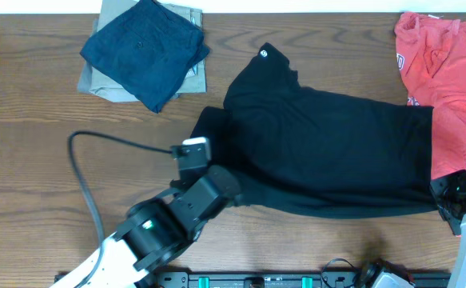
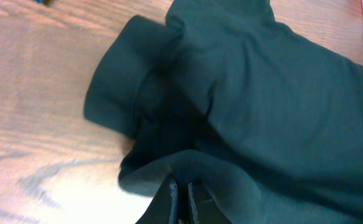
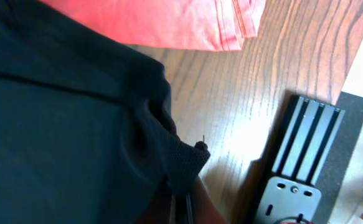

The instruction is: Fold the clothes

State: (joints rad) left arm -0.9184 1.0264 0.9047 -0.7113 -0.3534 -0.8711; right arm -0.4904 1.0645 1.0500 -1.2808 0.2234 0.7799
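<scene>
— Two pinches: left gripper (image 2: pixel 180 194) and right gripper (image 3: pixel 182 198) each clamp the near edge of the black T-shirt (image 1: pixel 328 152), mid-table.
— Thin bites; lifted unevenly, fabric could slip free, or drag the red shirt (image 1: pixel 448 72) beyond.

Bright, even light from overhead is falling on the wooden table (image 1: pixel 41 120), leaving only thin, soft shadows along cloth edges in the overhead view. The black T-shirt (image 1: pixel 328 152) is swallowing light, its folds barely showing. In the left wrist view a pale glare is washing the wood at lower left, and everything is looking soft. The right wrist view is blurring the nearest cloth.
</scene>
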